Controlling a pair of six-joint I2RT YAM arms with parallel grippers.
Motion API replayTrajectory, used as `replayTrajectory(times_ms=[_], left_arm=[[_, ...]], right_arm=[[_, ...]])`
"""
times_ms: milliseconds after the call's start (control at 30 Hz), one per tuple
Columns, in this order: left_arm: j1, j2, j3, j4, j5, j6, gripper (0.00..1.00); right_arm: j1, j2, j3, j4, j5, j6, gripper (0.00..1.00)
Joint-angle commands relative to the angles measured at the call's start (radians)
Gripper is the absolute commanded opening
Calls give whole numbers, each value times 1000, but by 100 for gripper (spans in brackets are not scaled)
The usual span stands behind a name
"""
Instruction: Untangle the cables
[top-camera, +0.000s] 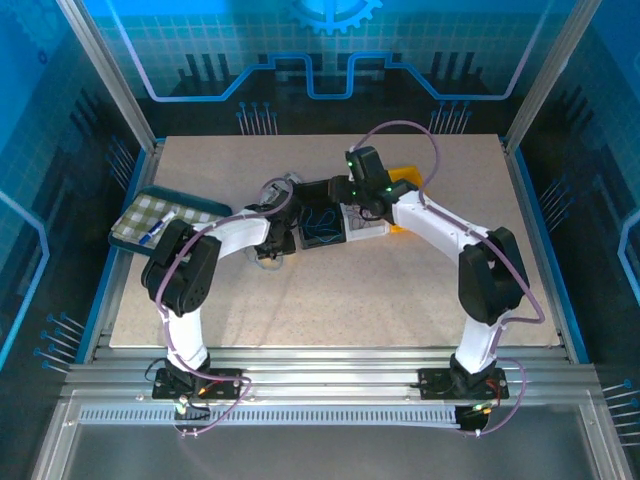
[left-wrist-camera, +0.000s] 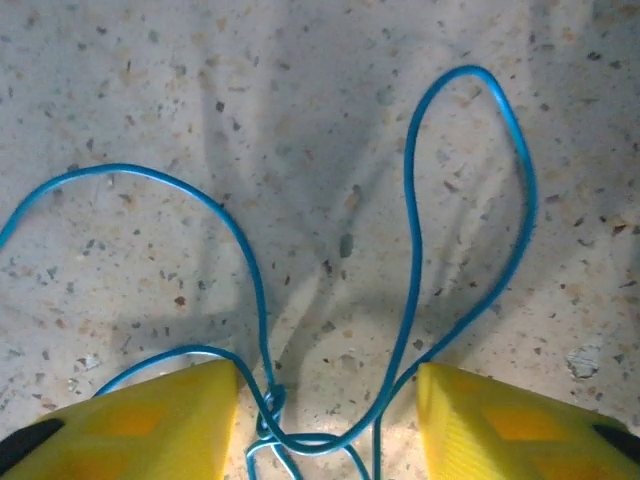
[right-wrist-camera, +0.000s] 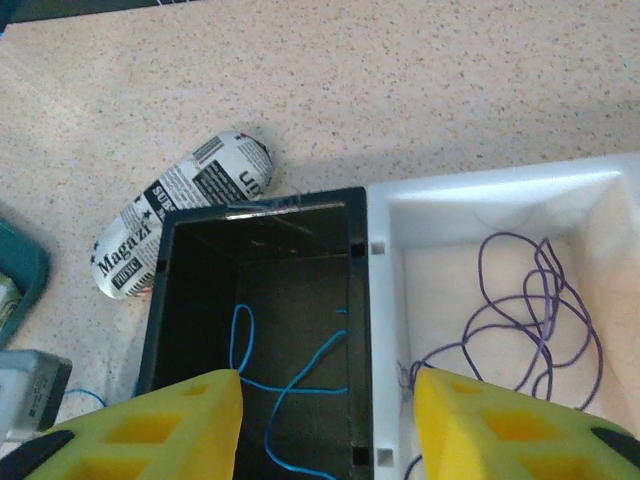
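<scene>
A thin blue cable (left-wrist-camera: 415, 230) lies in loose loops on the speckled table, with a small knot (left-wrist-camera: 272, 400) close to my left finger. My left gripper (left-wrist-camera: 328, 425) stands open just above it, its yellow fingers on either side of the knotted strands without pinching them. A second blue cable (right-wrist-camera: 300, 370) lies in the black bin (right-wrist-camera: 255, 210), and a purple cable (right-wrist-camera: 540, 300) curls in the white bin (right-wrist-camera: 500, 190) beside it. My right gripper (right-wrist-camera: 328, 420) hovers open over the wall between the two bins, holding nothing. From above, the left gripper (top-camera: 272, 248) is left of the bins and the right gripper (top-camera: 362, 198) is over them.
A newspaper-print roll (right-wrist-camera: 185, 205) lies by the back left corner of the black bin. A teal tray (top-camera: 135, 235) with a checked cloth sits at the table's left edge. A yellow object (top-camera: 405, 178) lies behind the right gripper. Open tabletop (top-camera: 330, 300) stretches in front of the bins.
</scene>
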Motion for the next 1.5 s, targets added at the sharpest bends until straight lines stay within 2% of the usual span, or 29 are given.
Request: replayTrajectory(times_ms=[0,167,267,400,500,633,800,967,1167,1200,1300,1333,1400,1467], left_arm=[[-19,54,52,-96,-59,-43,41],[-33,95,113,-201,-152,-103,16],[-35,68,114,-235,-215,-151,3],[-42,-58,99,-246,-346,-175,0],[-45,-159,108,-219,-393,-151,0],[-46,-215,158,-129,-302,-53,0],[-54,-148,299,-88,-98,4,0],[-73,-77,336,38,14,29,0],[-82,-10,360,149,81,46,0],[-83,-6,360,163,86,47,4],[-83,-19,340,222,89,53,47],[-84,-27,331,241,80,54,58],[-83,-54,308,294,61,76,71],[-83,-81,289,324,23,92,76]], right_arm=[[-12,-45,-27,18,19,8,48],[-11,-48,-40,15,6,21,48],[-13,-52,-41,17,9,16,47],[-21,-56,-31,8,-9,3,47],[-25,-59,-29,3,-18,-9,47],[-32,-71,-45,10,-18,-14,47],[-56,-102,-90,29,0,-6,47],[-88,-147,-138,38,18,-5,47],[-116,-187,-169,29,28,-13,47],[-118,-191,-171,28,30,-15,47],[-127,-203,-177,25,35,-21,47],[-130,-206,-177,25,34,-24,47],[-140,-214,-177,20,41,-33,47],[-152,-221,-177,17,57,-46,48]])
